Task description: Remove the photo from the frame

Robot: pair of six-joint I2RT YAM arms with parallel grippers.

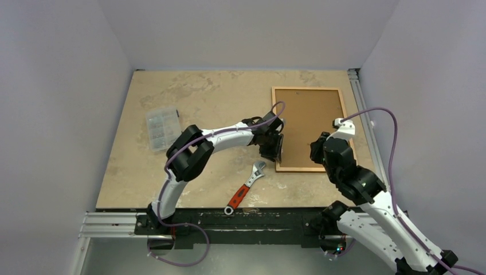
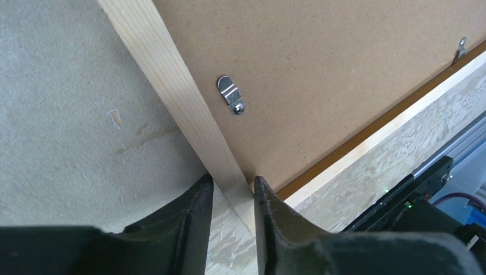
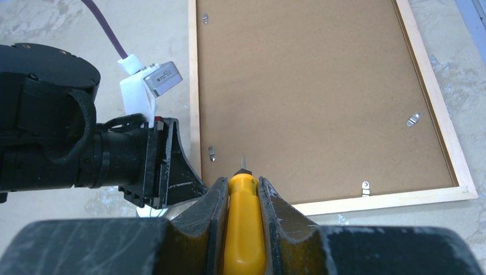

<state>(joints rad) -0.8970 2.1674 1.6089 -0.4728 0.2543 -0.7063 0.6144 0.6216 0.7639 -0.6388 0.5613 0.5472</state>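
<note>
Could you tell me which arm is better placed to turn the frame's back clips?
Probably right: the right fingers hold a yellow screwdriver near a clip; the left fingers straddle the frame.

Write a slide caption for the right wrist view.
Right tool holds a yellow screwdriver, tip aimed beside a clip on the face-down frame's backing; left tool grips the frame edge.
</note>
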